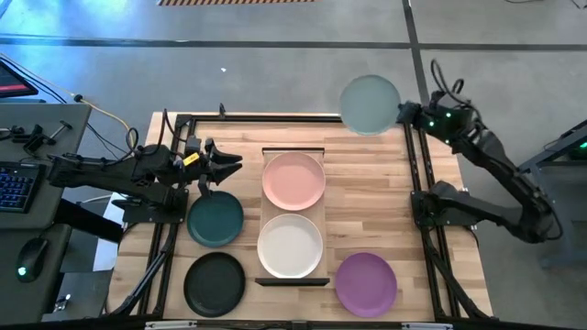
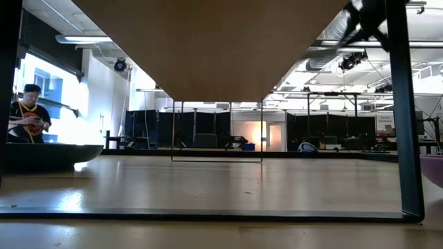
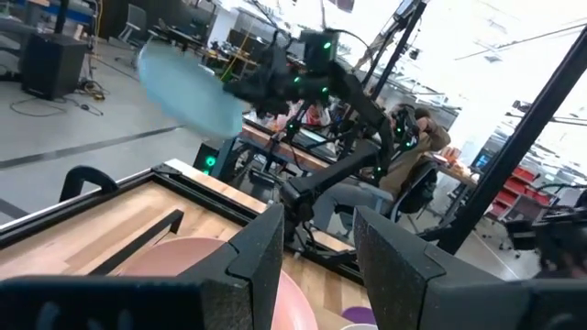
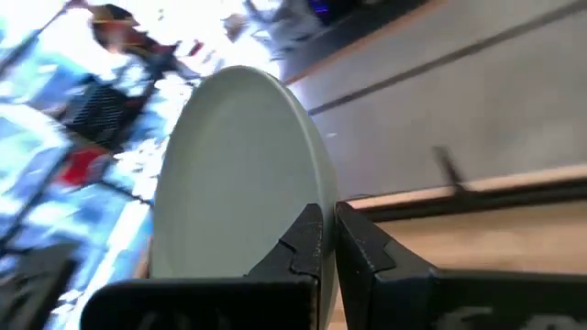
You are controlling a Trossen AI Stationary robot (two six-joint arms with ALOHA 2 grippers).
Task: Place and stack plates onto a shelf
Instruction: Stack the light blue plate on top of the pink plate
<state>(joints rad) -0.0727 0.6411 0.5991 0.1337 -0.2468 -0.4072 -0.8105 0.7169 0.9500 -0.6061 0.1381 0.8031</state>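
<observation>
Currently right gripper (image 1: 404,113) pinches the pale blue-green plate (image 1: 371,104) by its rim, beyond the shelf's (image 1: 293,154) far end; left gripper (image 1: 223,167) spread, idle.

Grey concrete floor (image 1: 275,27) with dark seams, bright window (image 2: 41,83) beside a seated person (image 2: 28,114), black partitions (image 2: 201,128) along the far wall, exposed ducts (image 2: 332,34) overhead, keyboard (image 1: 16,183) on a side desk (image 1: 46,128)
</observation>
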